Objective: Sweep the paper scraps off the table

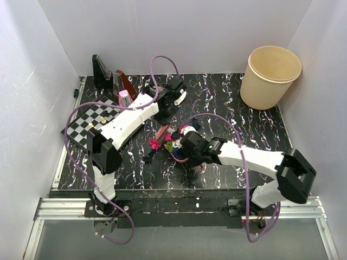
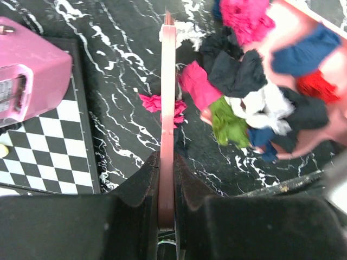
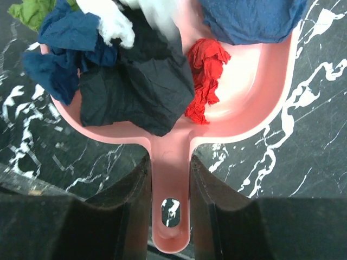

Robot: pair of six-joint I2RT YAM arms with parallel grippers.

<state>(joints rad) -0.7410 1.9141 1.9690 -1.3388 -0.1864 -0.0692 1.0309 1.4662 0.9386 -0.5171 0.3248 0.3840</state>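
Note:
My right gripper (image 3: 171, 179) is shut on the handle of the pink dustpan (image 3: 244, 103), which is held a little over the black marbled table (image 1: 227, 103). In the pan lie paper scraps: a black wad (image 3: 135, 92), a red one (image 3: 203, 76), a blue one (image 3: 249, 19) and dark blue ones (image 3: 59, 49). My left gripper (image 2: 167, 179) is shut on a thin pink sweeping tool (image 2: 167, 108), seen edge-on. Its far end reaches past a magenta scrap (image 2: 154, 102) on the table. A pile of scraps (image 2: 238, 81) sits right of the tool at the pan's mouth. In the top view both grippers meet at the pile (image 1: 171, 142).
A chessboard (image 1: 92, 122) with a pink box (image 1: 125, 99) lies at the left, close to the left gripper (image 1: 165, 116). A cream bin (image 1: 269, 76) stands at the back right. A black stand (image 1: 101, 73) and a brown object (image 1: 127, 84) are at the back left.

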